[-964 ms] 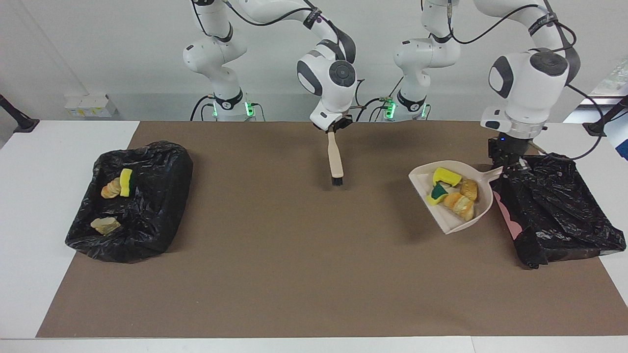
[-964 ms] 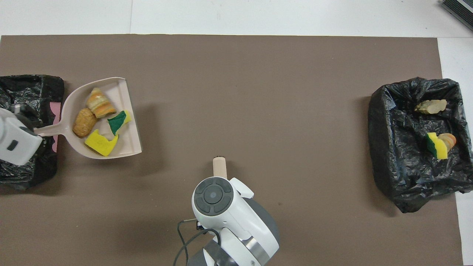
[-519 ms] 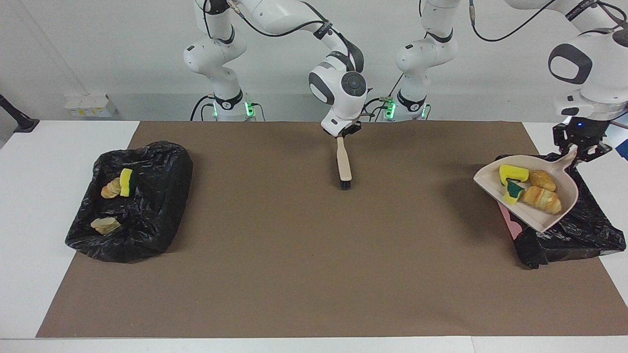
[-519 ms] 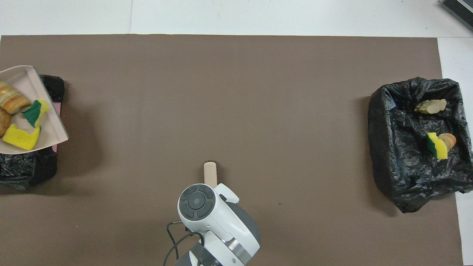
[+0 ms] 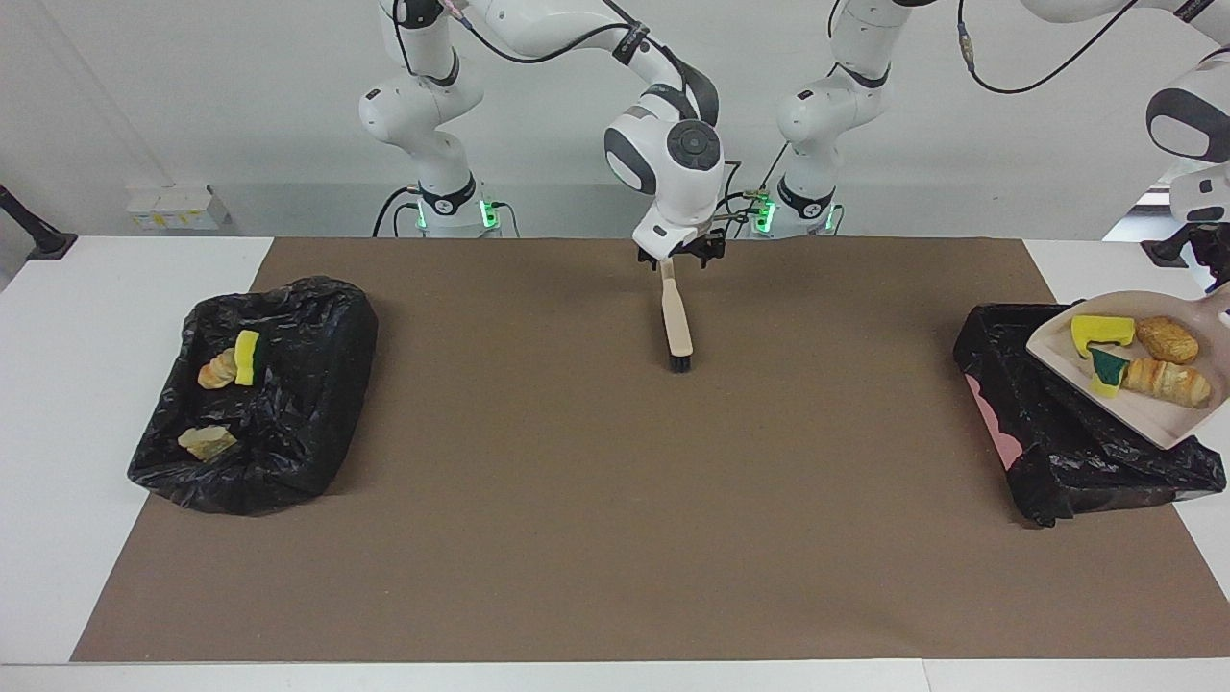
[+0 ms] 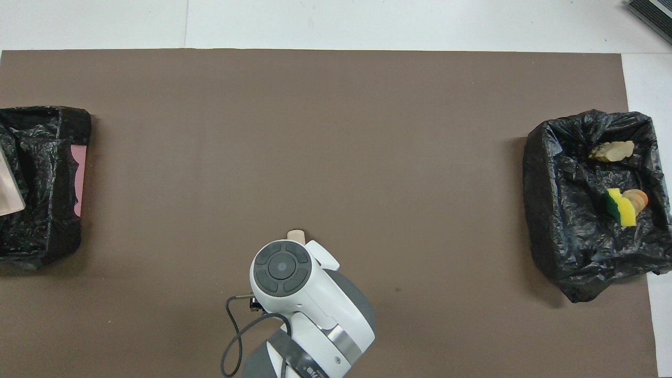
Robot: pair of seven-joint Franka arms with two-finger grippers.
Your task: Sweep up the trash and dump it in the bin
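Right gripper [image 5: 684, 258]: top centre of frame; we see it spread wide at the brush [image 5: 677, 322] handle.
Left gripper [image 5: 1218, 279]: frame edge, clamped on dustpan [image 5: 1139, 411] over black bin [image 5: 1047, 413].
Trash [image 5: 1168, 382]: 4 scraps in dustpan.

No text, label, brand, number or sign can be read in either view.
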